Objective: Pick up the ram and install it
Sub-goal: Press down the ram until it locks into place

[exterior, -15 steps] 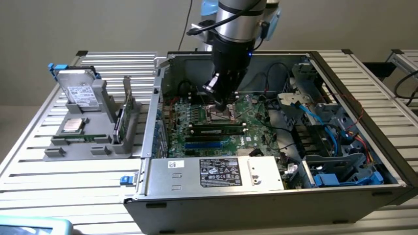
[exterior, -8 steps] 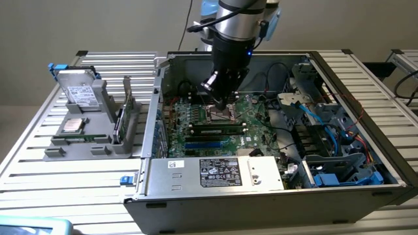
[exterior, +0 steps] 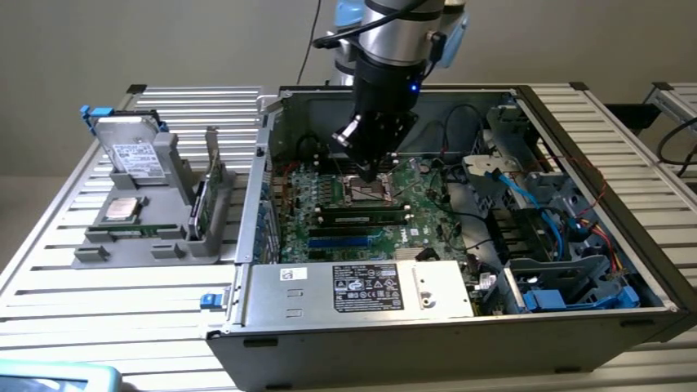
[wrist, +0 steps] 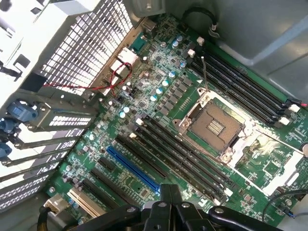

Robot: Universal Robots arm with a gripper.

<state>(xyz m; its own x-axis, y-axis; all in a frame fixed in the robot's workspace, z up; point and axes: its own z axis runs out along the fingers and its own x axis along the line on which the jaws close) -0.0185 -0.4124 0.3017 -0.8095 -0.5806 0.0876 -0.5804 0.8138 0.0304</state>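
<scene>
My gripper (exterior: 375,173) hangs inside the open computer case (exterior: 610,155), just above the square processor socket (exterior: 370,189) of the green motherboard (exterior: 326,237). In the wrist view its fingertips (wrist: 168,195) are pressed together with nothing between them, over the long dark memory slots (wrist: 185,151) beside the socket (wrist: 214,126). The slots look unfilled in the wrist view. A thin green stick that looks like the ram (exterior: 139,230) lies along the front of the grey parts stand (exterior: 163,245), far to the exterior view's left of the gripper.
The parts stand also carries a hard drive (exterior: 136,155), a square silver chip (exterior: 120,208) and an upright green card (exterior: 212,175). Blue and black cables (exterior: 523,204) and drive bays crowd the case toward the exterior view's right. A power supply (exterior: 370,287) fills the near side.
</scene>
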